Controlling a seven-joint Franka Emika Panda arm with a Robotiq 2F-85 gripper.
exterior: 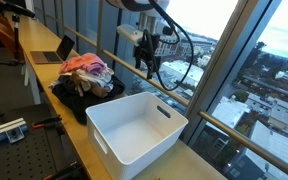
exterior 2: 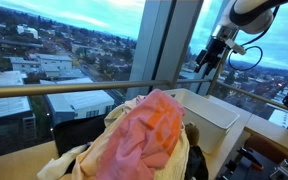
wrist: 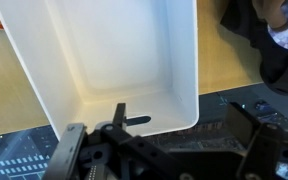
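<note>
- End effector (exterior: pixel 144 62): hangs above the surface, fingers spread wide and holding nothing. The wrist view shows both fingers (wrist: pixel 76 152) well apart with only air between them. In an exterior view it sits high by the window (exterior 2: pixel 206 62).
- White bin (exterior: pixel 134 146): stands upright and empty on the surface, below the end effector. In the wrist view its inner wall (wrist: pixel 104 50) fills the upper left, with a handle slot (wrist: pixel 134 121) close to the fingers. Risk: with the jaws this wide, we judge that a straight descent could land a finger on the rim or in the slot and tip or shove the light bin.
- Clothes pile (exterior: pixel 89 72): a loose heap of pink, orange and dark garments just beside the bin, seen close in an exterior view (exterior 2: pixel 144 130). A dark piece (wrist: pixel 269 45) shows at the upper right of the wrist view. Risk: the layers lie tangled, so a pinch may lift several pieces at once or trail one over the surface's edge.
- Surface (wrist: pixel 9 100): a narrow wooden top along the window. Risk: there is little margin, so a pushed bin could slide off.
- Laptop (exterior: pixel 52 50): open behind the pile. Risk: a dragged garment could catch it.
</note>
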